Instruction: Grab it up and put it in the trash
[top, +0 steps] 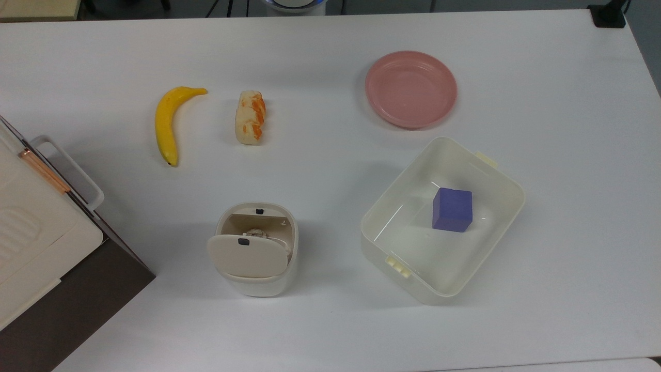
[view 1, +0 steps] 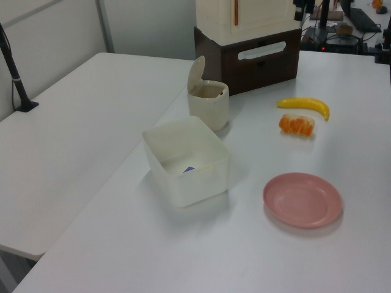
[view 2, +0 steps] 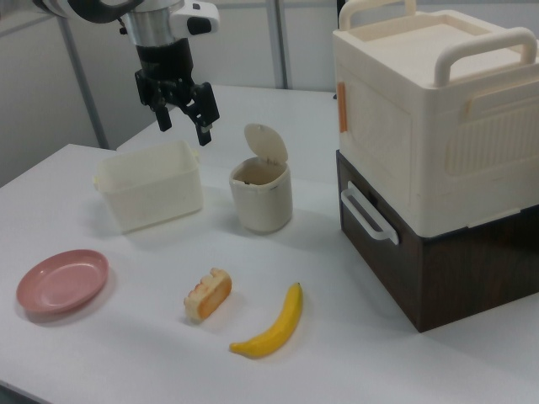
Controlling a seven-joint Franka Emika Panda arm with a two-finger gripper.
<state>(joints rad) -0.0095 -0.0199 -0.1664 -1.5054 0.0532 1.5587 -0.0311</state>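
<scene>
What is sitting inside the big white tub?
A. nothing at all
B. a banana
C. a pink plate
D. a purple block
D. In the top view a purple block sits on the floor of the big white tub, while the banana and the pink plate lie out on the table.

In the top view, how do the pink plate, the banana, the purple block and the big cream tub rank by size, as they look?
Largest to smallest in the top view:
1. big cream tub
2. pink plate
3. banana, long but thin
4. purple block, which sits inside the tub
</scene>
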